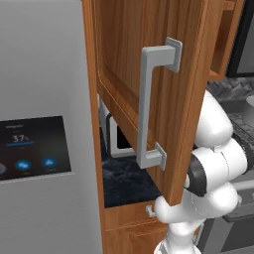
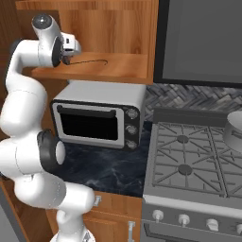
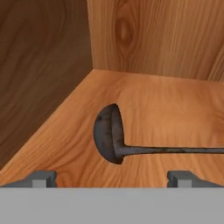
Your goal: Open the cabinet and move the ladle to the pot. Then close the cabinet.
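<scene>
Now the warm-brown wooden cabinet (image 1: 149, 89) stands open; the wide-open, empty hand (image 3: 111, 177) hovers over the dark metal ladle (image 3: 111, 135) on the shelf. Next it must descend and grip the handle.

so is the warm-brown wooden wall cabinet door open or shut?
Open. The warm-brown wooden wall cabinet door is swung out toward the left base camera, and the dark metal ladle lies exposed on the shelf inside.
</scene>
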